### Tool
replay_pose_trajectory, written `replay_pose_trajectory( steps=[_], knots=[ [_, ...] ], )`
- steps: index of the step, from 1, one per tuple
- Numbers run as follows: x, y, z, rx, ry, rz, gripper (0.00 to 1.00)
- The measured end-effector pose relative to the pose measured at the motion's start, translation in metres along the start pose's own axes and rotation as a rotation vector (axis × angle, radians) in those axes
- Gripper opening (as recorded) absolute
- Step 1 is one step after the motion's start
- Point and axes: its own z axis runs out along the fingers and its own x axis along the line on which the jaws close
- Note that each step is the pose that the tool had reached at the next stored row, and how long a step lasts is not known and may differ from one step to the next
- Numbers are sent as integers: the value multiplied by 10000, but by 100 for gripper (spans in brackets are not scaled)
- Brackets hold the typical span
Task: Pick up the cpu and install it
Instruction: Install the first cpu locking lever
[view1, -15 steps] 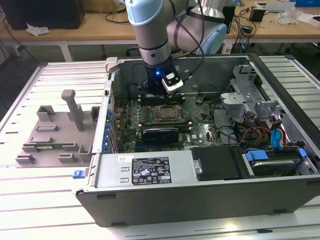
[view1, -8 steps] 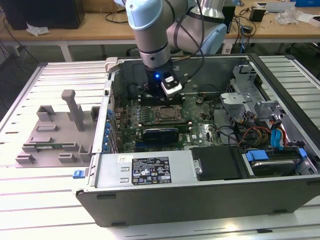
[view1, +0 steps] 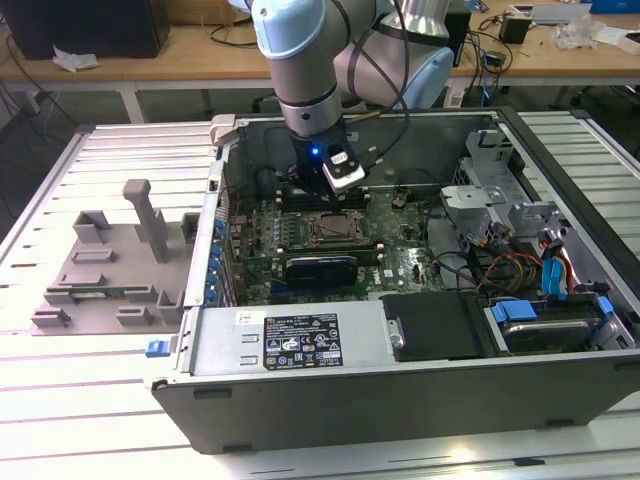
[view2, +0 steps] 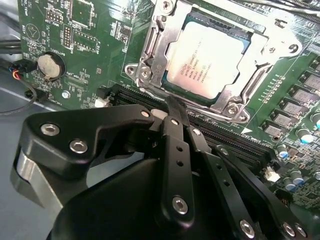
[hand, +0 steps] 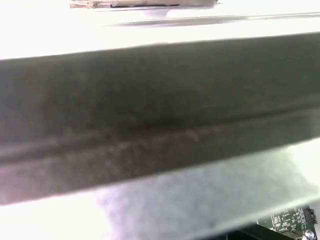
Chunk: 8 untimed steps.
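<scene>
In the second wrist view the cpu (view2: 207, 60) lies flat in the metal-framed socket (view2: 150, 70) on the green motherboard (view2: 100, 30), silvery top up. The gripper (view2: 172, 107) hangs just beside the socket with its black fingers (view2: 175, 130) pressed together, holding nothing. In the exterior view the arm (view1: 305, 70) reaches down into the open computer case (view1: 300, 390) on the counter (view1: 60, 400), with a grey tray (view1: 110, 270) on the exterior view's left.

Partly legible text on the cpu lid
</scene>
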Motion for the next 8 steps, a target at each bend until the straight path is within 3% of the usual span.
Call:
replay_pose_trajectory(
  steps=[4,6,7,8],
  knots=[
    [-8,6,-41,6,-4,34,11],
    [-21,15,-103,40,-17,93,11],
    [-27,19,-124,146,-41,102,11],
    [-33,21,-137,339,-77,93,11]
  ],
)
